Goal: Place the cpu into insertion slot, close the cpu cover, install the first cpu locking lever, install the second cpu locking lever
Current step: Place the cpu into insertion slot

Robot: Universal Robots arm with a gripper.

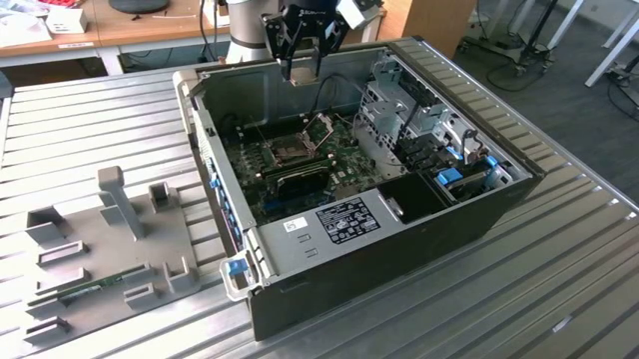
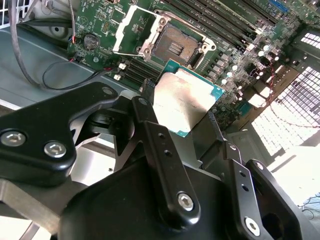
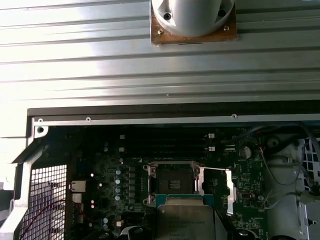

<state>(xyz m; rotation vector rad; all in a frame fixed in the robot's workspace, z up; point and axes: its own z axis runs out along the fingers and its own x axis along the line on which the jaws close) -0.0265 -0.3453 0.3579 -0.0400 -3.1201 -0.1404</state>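
Observation:
My gripper (image 1: pixel 301 73) hangs above the board in the open computer case (image 1: pixel 469 217), shut on the cpu (image 2: pixel 186 100), a flat grey-brown square with a green edge held between the two black fingers (image 2: pixel 146 117). The cpu (image 3: pixel 185 223) sits apart from the board, short of the insertion slot (image 2: pixel 175 47). That dark square socket (image 1: pixel 292 151) lies bare on the green board, with its contact field showing in the first wrist view (image 3: pixel 172 182). The cpu cover (image 2: pixel 131 29), a silvery frame, stands swung open on its hinge beside the socket (image 3: pixel 228 189).
Long black memory slots (image 2: pixel 220 25) run beside the socket. Loose cables (image 2: pixel 45 75) and a metal drive cage (image 1: pixel 399 112) flank the board. On the exterior view's left, a grey fixture plate (image 1: pixel 110 247) holds a green memory stick (image 1: pixel 95 288) on the ribbed metal table (image 1: pixel 559 299).

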